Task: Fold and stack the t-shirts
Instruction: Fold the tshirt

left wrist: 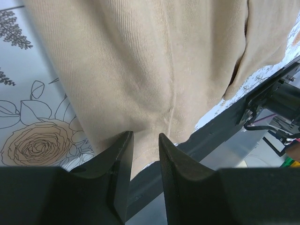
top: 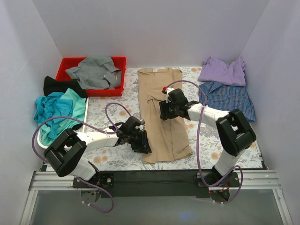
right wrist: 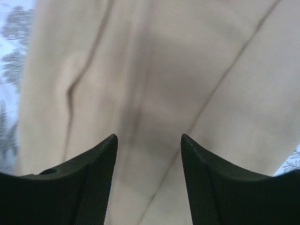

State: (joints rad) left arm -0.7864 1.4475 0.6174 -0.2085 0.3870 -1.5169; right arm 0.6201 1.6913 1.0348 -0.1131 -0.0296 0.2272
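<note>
A tan-beige t-shirt [top: 161, 117] lies folded lengthwise in a long strip in the middle of the floral table cover. My left gripper [top: 140, 140] sits low at the strip's near left edge; in the left wrist view [left wrist: 144, 136] its jaws stand a narrow gap apart over the tan hem [left wrist: 154, 93], with no cloth clearly pinched. My right gripper [top: 165, 111] hovers over the middle of the strip; its jaws [right wrist: 148, 137] are wide open above the tan cloth [right wrist: 154, 70]. A lavender shirt [top: 222, 71] lies on a blue-checked shirt [top: 227, 98] at the back right.
A red bin [top: 123, 70] at the back left holds a grey shirt [top: 96, 72]. A black shirt [top: 58, 86] and a teal shirt [top: 56, 110] lie by the white basket [top: 86, 108] at the left. The table's black front rail [top: 154, 176] shows in the left wrist view [left wrist: 220, 126].
</note>
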